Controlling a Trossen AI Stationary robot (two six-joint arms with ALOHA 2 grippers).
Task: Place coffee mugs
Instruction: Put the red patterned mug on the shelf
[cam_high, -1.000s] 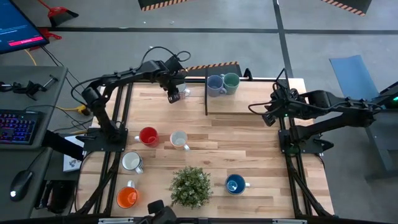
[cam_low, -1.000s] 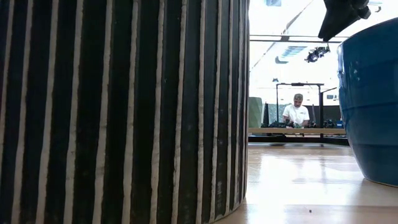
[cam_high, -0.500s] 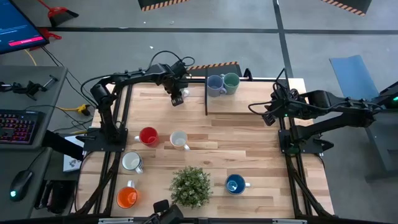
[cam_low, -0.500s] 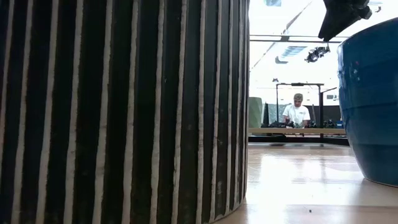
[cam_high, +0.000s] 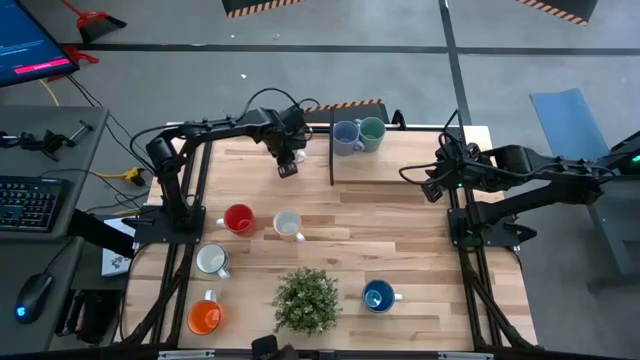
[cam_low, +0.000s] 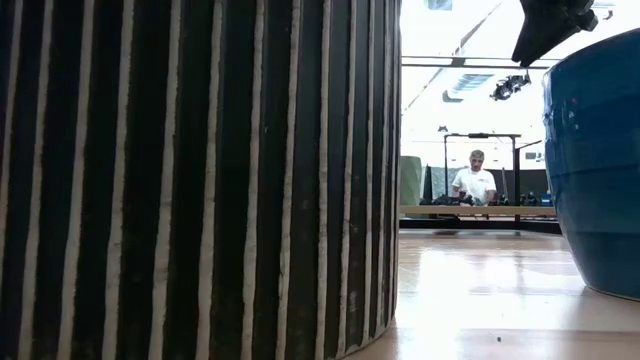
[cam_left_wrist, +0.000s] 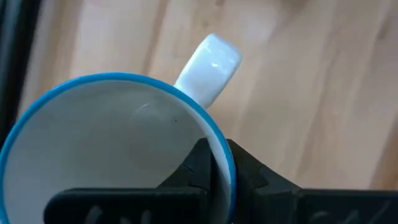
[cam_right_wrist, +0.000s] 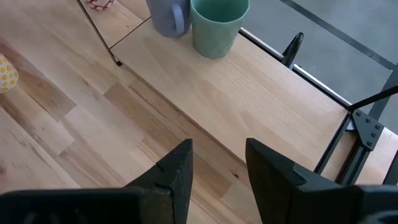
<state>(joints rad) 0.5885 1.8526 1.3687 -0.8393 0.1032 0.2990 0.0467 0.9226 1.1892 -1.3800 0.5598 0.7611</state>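
I see bare wood in the middle of the bench (cam_high: 400, 250). My left hand (cam_high: 287, 165) near the far edge pinches the rim of a white mug (cam_left_wrist: 112, 149) with a blue rim. My right hand (cam_right_wrist: 217, 168) waits spread at the right edge. A striped pot (cam_low: 200, 180) blocks most of the low view.

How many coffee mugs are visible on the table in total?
8. Lavender-blue mug and green mug at the far edge; one in the left gripper; red, white, cream, orange, blue. The plant may hide others.
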